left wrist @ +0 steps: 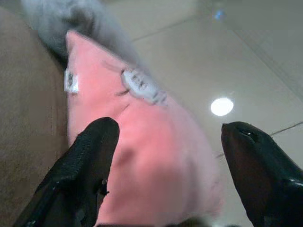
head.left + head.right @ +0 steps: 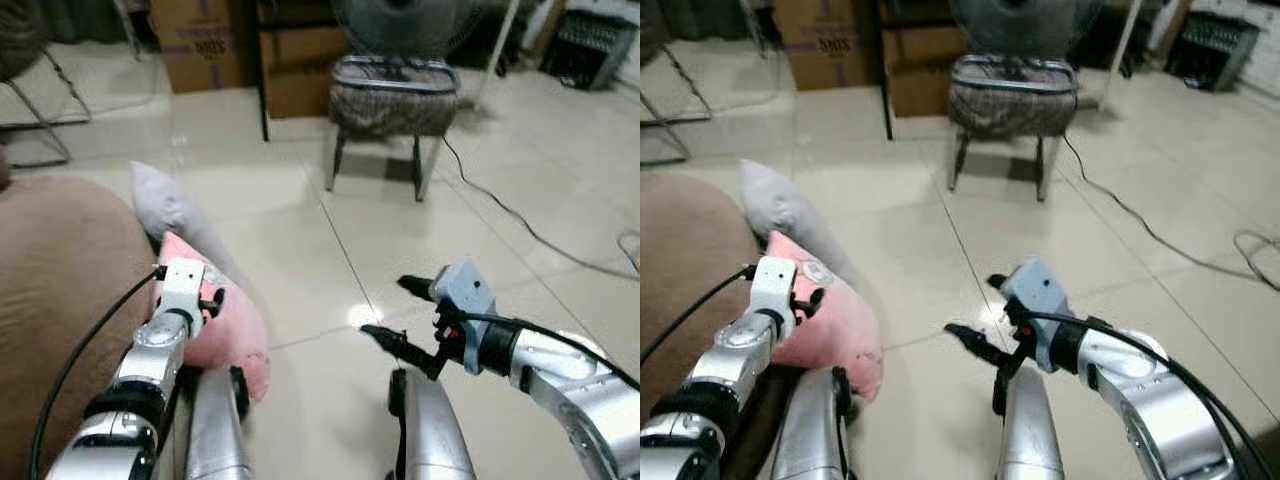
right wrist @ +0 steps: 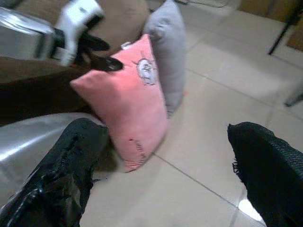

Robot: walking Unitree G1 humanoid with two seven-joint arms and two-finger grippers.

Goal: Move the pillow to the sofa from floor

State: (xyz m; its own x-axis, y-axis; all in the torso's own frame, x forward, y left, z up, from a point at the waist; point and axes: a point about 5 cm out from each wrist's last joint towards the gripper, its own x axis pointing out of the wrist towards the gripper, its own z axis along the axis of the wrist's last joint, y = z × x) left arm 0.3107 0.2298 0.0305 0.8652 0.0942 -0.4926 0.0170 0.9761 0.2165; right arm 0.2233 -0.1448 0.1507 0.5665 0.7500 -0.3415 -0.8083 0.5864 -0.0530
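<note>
Against the brown sofa edge, a pink pillow stands on the floor beside a grey pillow. Left gripper is spread over the pink one's top. Right gripper hangs spread above tiles.

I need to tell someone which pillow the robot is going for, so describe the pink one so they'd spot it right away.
Find the brown sofa on the robot's left. Two pillows stand on the tiled floor leaning against it, and the pink pillow is the nearer one, under the open left gripper. Unlike the plain grey pillow behind it, it has a small drawn patch.
</note>
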